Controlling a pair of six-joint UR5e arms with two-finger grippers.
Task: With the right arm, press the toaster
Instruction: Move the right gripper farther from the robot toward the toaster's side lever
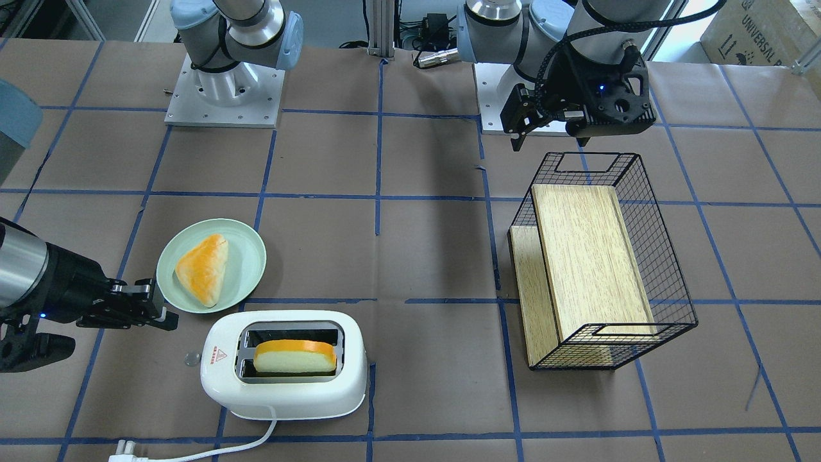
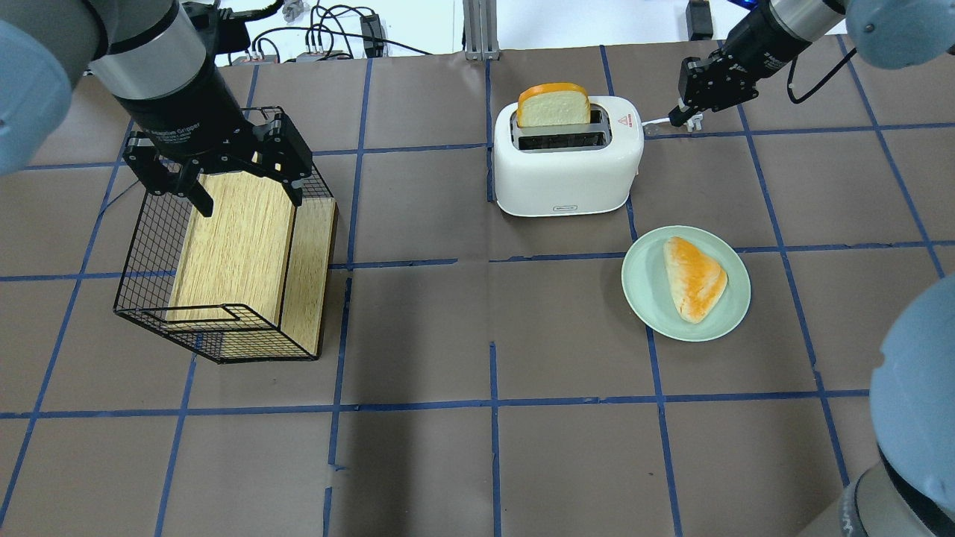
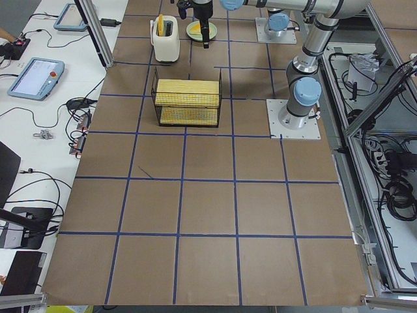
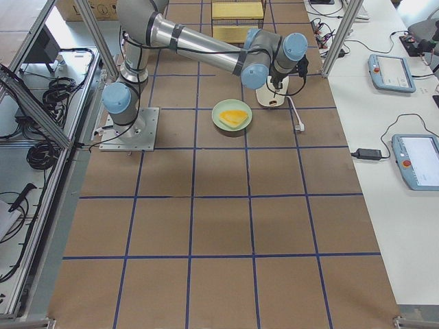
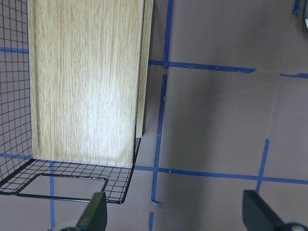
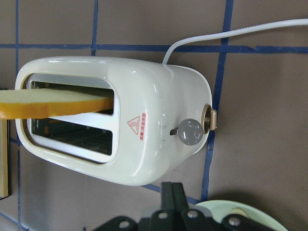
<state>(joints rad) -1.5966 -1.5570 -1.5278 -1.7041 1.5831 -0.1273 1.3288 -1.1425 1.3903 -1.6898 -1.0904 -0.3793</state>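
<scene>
The glossy white toaster (image 1: 282, 385) stands near the table's operator-side edge, and it also shows in the overhead view (image 2: 567, 179) and the right wrist view (image 6: 159, 106). A slice of bread (image 1: 295, 356) stands in one slot. Its small clear knob (image 6: 189, 131) sticks out of the end below the red triangle sticker (image 6: 134, 125). My right gripper (image 1: 168, 319) is shut and empty. It hovers beside that knob end, a short gap away from the knob (image 2: 650, 128). My left gripper (image 2: 246, 195) is open and empty above the wire basket (image 2: 149, 239).
A pale green plate (image 1: 250, 256) with a triangular pastry (image 1: 204, 268) lies right by my right gripper and the toaster. The toaster's white cord (image 1: 244, 446) and plug (image 1: 125, 449) trail along the table edge. The black wire basket (image 1: 667, 269) holds two wooden boards (image 1: 590, 256).
</scene>
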